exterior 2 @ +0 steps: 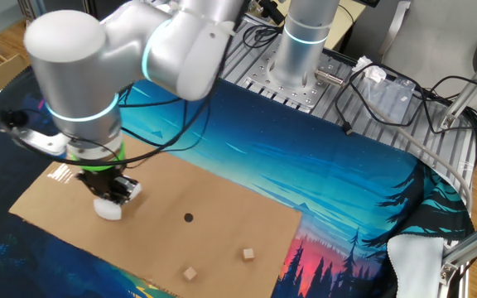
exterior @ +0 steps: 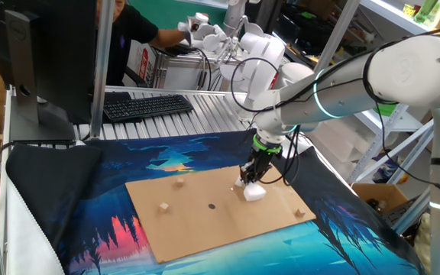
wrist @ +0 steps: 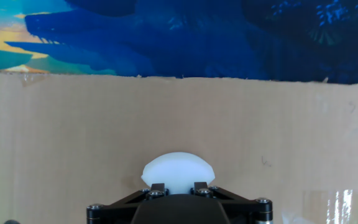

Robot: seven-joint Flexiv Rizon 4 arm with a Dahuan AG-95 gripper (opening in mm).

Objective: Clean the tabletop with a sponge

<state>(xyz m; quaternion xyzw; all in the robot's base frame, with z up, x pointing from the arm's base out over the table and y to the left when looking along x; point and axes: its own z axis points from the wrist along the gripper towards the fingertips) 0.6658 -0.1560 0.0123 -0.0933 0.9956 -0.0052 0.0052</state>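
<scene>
The tabletop (exterior: 205, 221) is a tan cardboard board lying on a blue patterned cloth. It also shows in the other fixed view (exterior 2: 205, 240) and the hand view (wrist: 73, 137). The sponge (exterior: 253, 192) is a white foam block pressed on the board near its right side. It shows in the other fixed view (exterior 2: 108, 209) and, bulging between the fingers, in the hand view (wrist: 178, 170). My gripper (exterior: 250, 181) is shut on the sponge, pointing down at the board; it also shows in the other fixed view (exterior 2: 110, 194) and hand view (wrist: 178, 186).
Small tan cubes (exterior: 164, 207) (exterior: 179, 182) (exterior: 299, 213) and a dark spot (exterior: 211, 205) lie on the board. In the other fixed view cubes (exterior 2: 246, 254) (exterior 2: 190, 273) and the spot (exterior 2: 188, 218) lie right of the sponge. A keyboard (exterior: 147, 105) and monitor (exterior: 44, 53) stand behind.
</scene>
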